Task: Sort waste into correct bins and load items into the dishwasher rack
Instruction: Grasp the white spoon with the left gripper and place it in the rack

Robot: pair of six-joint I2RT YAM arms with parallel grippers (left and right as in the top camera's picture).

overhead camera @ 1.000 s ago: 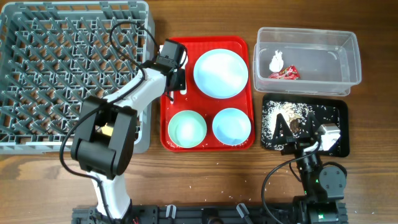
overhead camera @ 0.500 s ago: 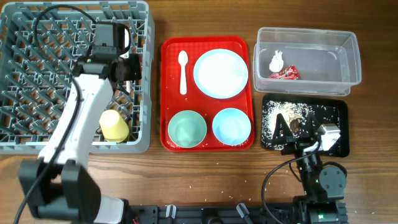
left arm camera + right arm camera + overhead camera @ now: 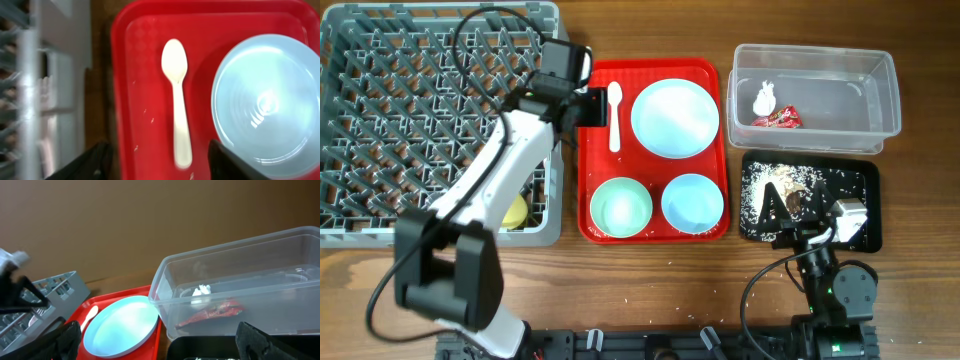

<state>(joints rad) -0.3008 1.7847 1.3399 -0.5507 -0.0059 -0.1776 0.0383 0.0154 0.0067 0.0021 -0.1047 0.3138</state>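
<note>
The spoon (image 3: 178, 100) lies in the upper left of the red tray (image 3: 595, 160), between the tray's left rim and the plate (image 3: 674, 118), apart from both. Its long axis runs up-down in the overhead frame, bowl end toward the top. My left hand (image 3: 157, 150) hovers just left of it overhead, by the rack (image 3: 380, 120) edge. In its wrist view the fingers (image 3: 90, 162) stand wide apart and empty, the handle tip between them, so they straddle the axis crosswise. I judge a drop onto the handle comes next. My right hand (image 3: 157, 327), spread and empty, sits well apart over the black tray (image 3: 870, 235) at lower right, so the left is nearer.
</note>
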